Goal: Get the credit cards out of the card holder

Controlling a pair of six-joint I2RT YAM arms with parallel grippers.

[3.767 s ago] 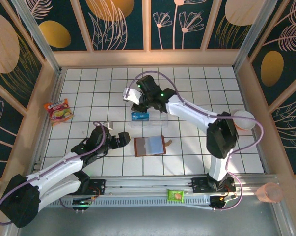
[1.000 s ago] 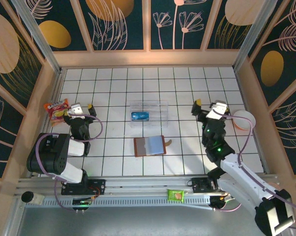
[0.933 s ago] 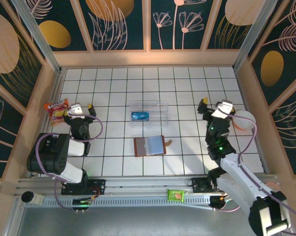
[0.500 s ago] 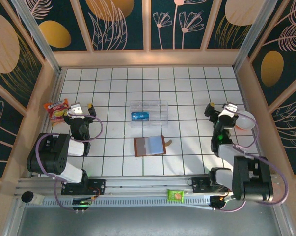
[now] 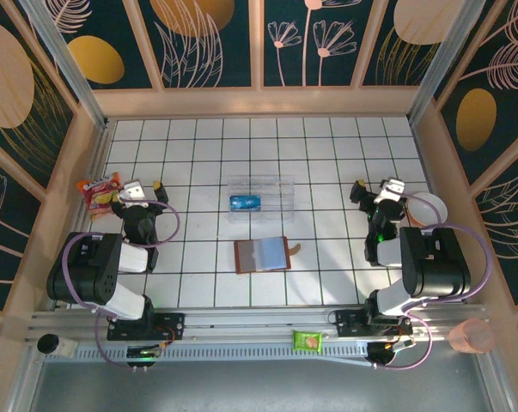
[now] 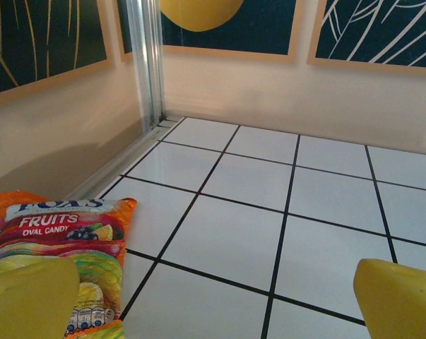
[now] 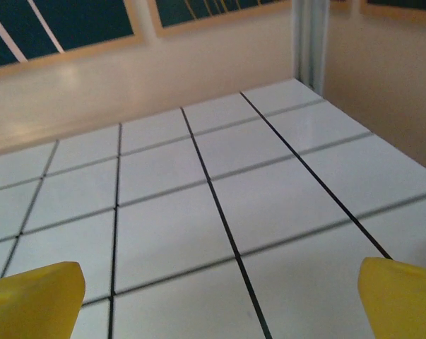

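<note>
Item 1, nearest: green snack packet [image 5: 310,341] on the near rail, between my two bases. Not mine to handle.

Item 2: card holder [image 5: 262,255], mid-table, lying open and flat with the bluish-grey inside up and its closing tab pointing right. I judge it soft, light leather, likely to slide on the glossy tiles, so one jaw set should pin a brown edge. I cannot tell whether any card sits in its pockets.

Item 3: my right gripper [image 5: 377,189], right side, next to a white bowl [image 5: 428,209]. Jaws spread wide, nothing between them.

Item 4: my left gripper [image 5: 138,190], left side, just beside an orange candy packet [image 5: 102,192]. Jaws likewise parted and empty.

Item 5: clear plastic box [image 5: 280,199], just beyond the holder, with one blue credit card [image 5: 245,202] inside at its left end. I judge the card thin, stiff, slick and near weightless; it is best pinched across an exposed short edge.
</note>
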